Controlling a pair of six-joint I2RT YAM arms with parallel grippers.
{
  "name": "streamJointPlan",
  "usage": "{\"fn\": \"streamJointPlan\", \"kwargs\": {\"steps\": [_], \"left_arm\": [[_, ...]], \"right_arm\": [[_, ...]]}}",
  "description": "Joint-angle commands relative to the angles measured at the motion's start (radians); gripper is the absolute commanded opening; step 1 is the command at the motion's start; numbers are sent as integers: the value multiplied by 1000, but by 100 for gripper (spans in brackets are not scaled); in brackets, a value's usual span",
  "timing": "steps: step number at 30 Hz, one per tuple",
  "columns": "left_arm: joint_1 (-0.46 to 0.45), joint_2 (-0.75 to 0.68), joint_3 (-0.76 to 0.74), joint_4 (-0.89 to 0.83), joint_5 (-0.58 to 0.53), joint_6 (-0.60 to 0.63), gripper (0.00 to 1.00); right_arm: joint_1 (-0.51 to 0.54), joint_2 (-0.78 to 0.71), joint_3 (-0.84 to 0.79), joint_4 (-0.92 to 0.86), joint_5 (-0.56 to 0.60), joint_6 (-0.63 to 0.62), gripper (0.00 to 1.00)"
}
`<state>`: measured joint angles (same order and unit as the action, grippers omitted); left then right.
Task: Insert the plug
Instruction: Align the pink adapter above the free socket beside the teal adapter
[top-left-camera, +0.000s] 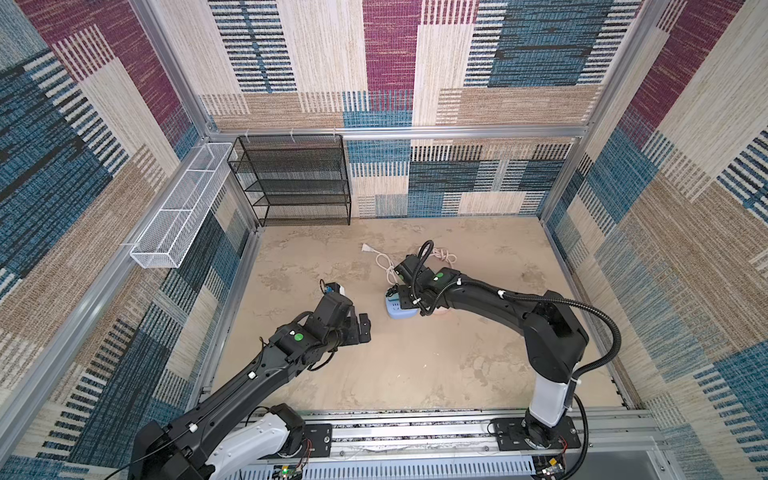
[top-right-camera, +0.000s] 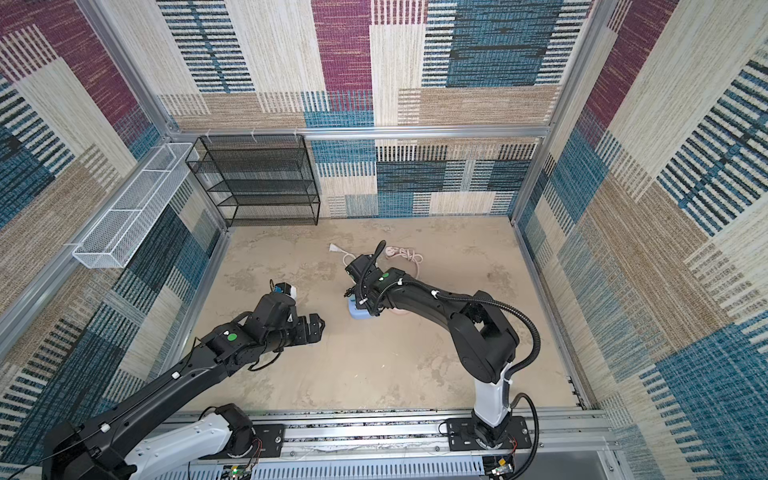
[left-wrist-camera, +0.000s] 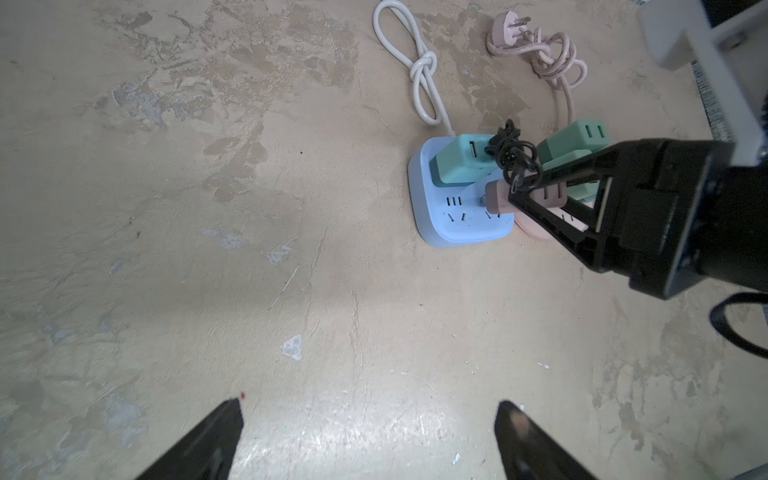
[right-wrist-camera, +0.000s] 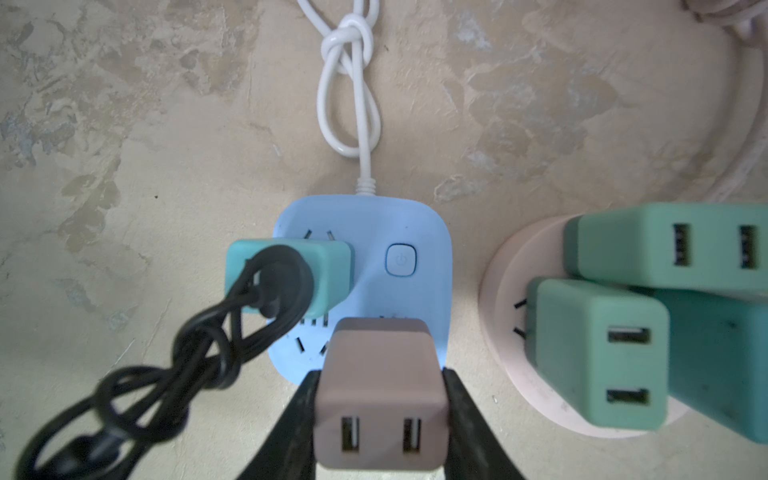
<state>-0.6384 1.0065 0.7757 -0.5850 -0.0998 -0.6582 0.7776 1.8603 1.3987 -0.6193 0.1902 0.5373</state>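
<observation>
Plug (right-wrist-camera: 379, 361), dusty-pink square plastic charger, is pinched by its sides in my right claw (right-wrist-camera: 380, 395) over free socket of light-blue square power strip (right-wrist-camera: 415, 224), I judge for straight push; left claw (left-wrist-camera: 370, 411) gapes empty, well aside.

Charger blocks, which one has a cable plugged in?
The teal plastic charger block on the square blue power strip: a black cable leaves it; the others carry none.

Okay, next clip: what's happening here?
The right hand grips a pinkish-brown charger plug and holds it tilted just above the blue power strip, near its free sockets; it does not look seated yet. A teal charger with a black cable is already plugged into that strip. The left hand hangs open over the table, holding nothing.
</observation>
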Motion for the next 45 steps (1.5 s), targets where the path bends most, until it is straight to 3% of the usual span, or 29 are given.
{"fn": "streamJointPlan", "kwargs": {"steps": [1,45], "left_arm": [[2,4,1,22,9,18,99],[25,22,-26,60,48,8,100]], "right_arm": [[1,-4,6,-16,39,-3,0],[2,-20,-32,14,23,-39,0]]}}
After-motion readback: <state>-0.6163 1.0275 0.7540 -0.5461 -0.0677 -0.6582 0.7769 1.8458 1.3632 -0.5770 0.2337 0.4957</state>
